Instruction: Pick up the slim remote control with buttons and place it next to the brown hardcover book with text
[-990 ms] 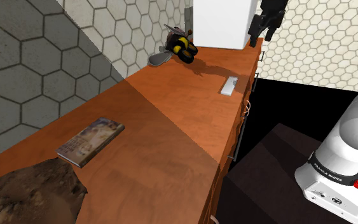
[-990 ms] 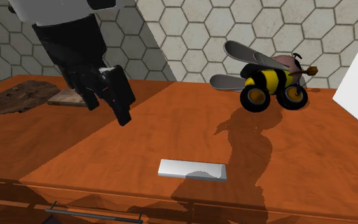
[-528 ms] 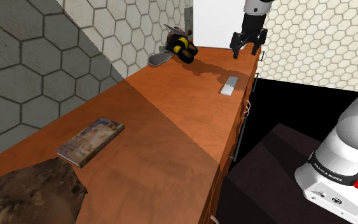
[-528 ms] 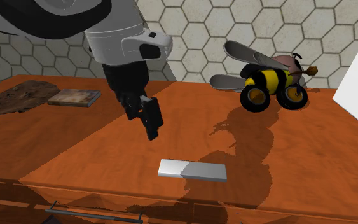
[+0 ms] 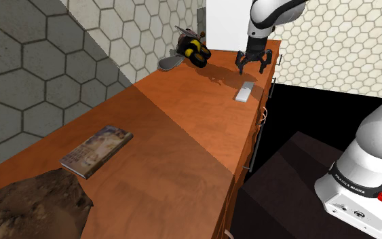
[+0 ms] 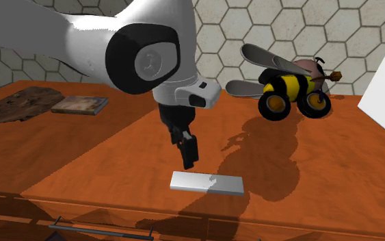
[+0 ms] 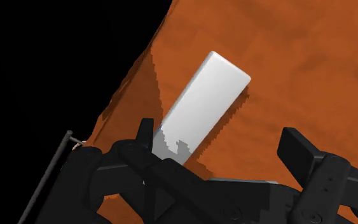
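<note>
We see the gripper hanging low over the orange-brown table, close to the table's front edge. Its jaws stand apart and clasp nothing. The remote is drawn as a plain pale grey slab and lies flat on the table right under the gripper. In the second exterior view the gripper hangs close above the left end of the remote, which lies lengthwise along the front edge, just above a drawer handle. We cannot tell whether the fingertips touch it.

From the wrist, the remote runs slantwise away from the gripper. Its near end lies in shadow beside one of the black fingers. A black area shows beyond the table's edge.

The book lies flat, well apart from the remote, toward the other end of the table and beside a rough dark brown lump. In the second exterior view the book lies at the far left. A toy bee stands at the hexagon-tiled wall, beside a white box.
</note>
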